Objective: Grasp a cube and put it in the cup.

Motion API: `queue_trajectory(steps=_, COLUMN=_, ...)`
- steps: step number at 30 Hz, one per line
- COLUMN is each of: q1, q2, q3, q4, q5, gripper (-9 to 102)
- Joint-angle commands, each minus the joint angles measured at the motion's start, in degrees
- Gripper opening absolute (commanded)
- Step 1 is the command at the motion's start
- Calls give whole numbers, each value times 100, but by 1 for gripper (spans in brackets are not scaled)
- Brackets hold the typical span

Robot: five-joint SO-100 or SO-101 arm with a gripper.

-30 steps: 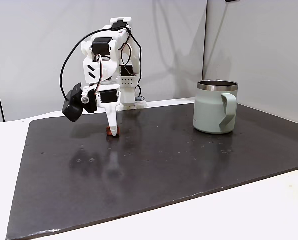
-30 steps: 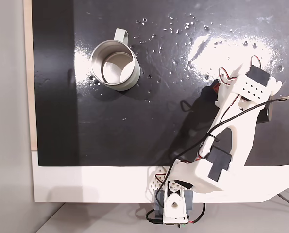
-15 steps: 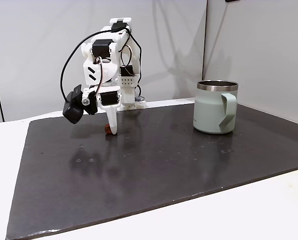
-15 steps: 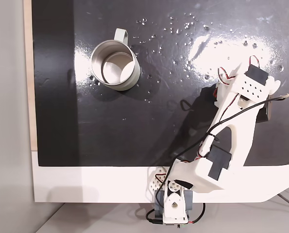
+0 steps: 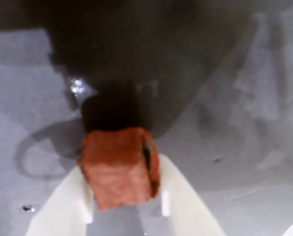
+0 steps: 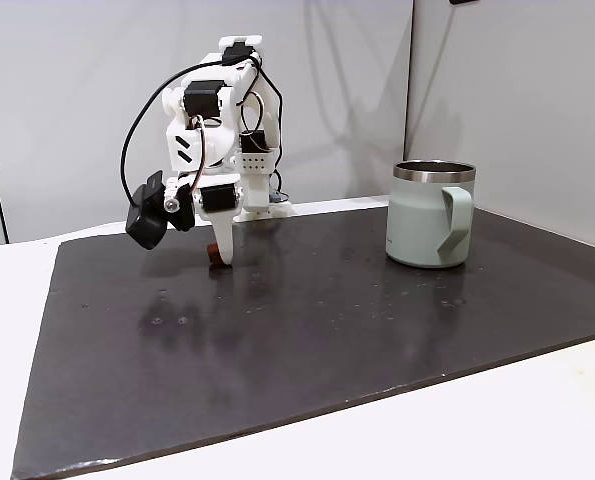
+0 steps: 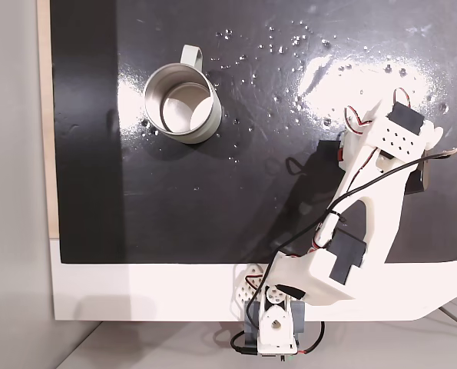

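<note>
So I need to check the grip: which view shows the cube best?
The wrist view: the cube sits large between the gripper fingers. A fixed view shows a small speck beside a fingertip; from above the arm hides it.

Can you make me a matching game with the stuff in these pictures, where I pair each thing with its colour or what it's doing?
Things:
1. cube
2. cup
3. tool
4. mat

Descriptions:
A. dark and shiny, lying flat over the white table
B. pale green with a steel rim, standing upright with nothing inside
C. white, closed on something small
D. reddish-brown, pinched between two white fingers

Pairs: 1-D, 2-B, 3-C, 4-A
</note>
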State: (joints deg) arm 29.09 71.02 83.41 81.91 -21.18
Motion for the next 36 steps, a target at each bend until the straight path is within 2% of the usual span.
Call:
queue_trajectory(steps=1, q1=-44, q2=272, q3=-343, q4=-9, q5=-9, gripper=9)
queue_trajectory(steps=10, q1=-264, q2=1160, q3=-519, q4=343, q5=255, gripper=10)
queue_trajectory(steps=28, q1=-817, q2=2997, q3=-1670, q4=1652, q5=624, gripper=10)
queue_trajectory(steps=36, q1=-844, q2=3349, q3=-2338, q4=1811, q5=677, gripper=10)
